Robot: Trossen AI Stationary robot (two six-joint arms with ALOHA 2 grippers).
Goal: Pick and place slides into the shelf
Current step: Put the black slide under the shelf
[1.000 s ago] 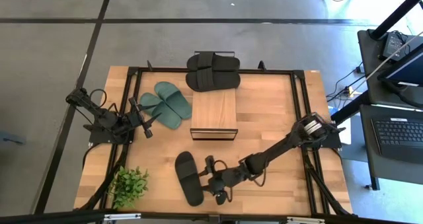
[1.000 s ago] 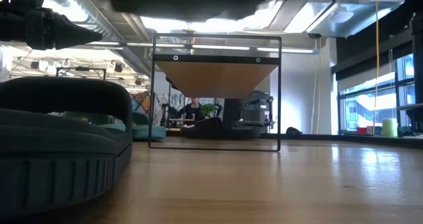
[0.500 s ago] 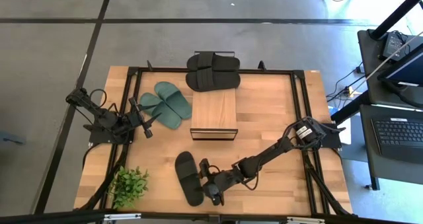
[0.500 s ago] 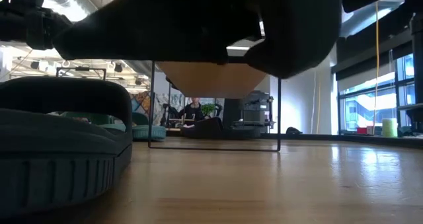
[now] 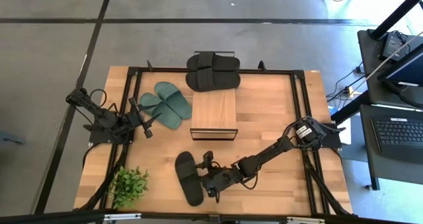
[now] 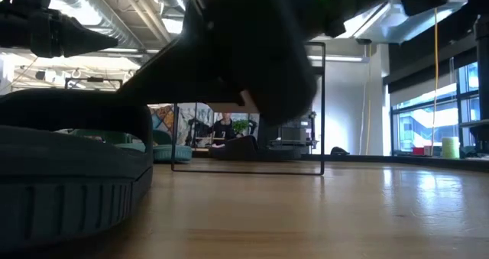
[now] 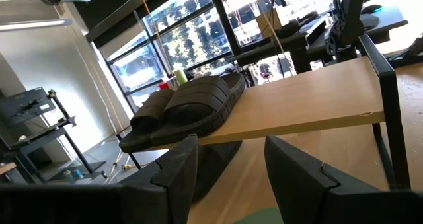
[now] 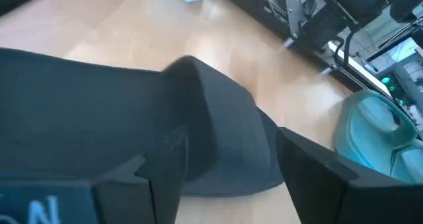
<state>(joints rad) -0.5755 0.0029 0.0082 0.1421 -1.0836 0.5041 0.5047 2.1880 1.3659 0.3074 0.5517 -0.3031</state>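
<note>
- Hovering at the lone black slide (image 5: 188,178), right gripper (image 5: 207,182) spread wide, holding nothing.
- Waiting beside the green slides (image 5: 166,104), left gripper (image 5: 147,120) parted.
- Shelf (image 5: 214,114) mid-table, black slides (image 5: 211,72) on top of it.

Black slides (image 5: 212,71); green slides (image 5: 166,104); light-wood shelf (image 5: 214,110)

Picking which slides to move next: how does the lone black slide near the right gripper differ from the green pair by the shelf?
The lone black slide is black and lies by itself near the table's front edge; the green pair is dark green, two side by side, touching the shelf's left side. The open right gripper is at the black slide; the open left gripper waits near the green pair. Both rest flat on the table.
</note>
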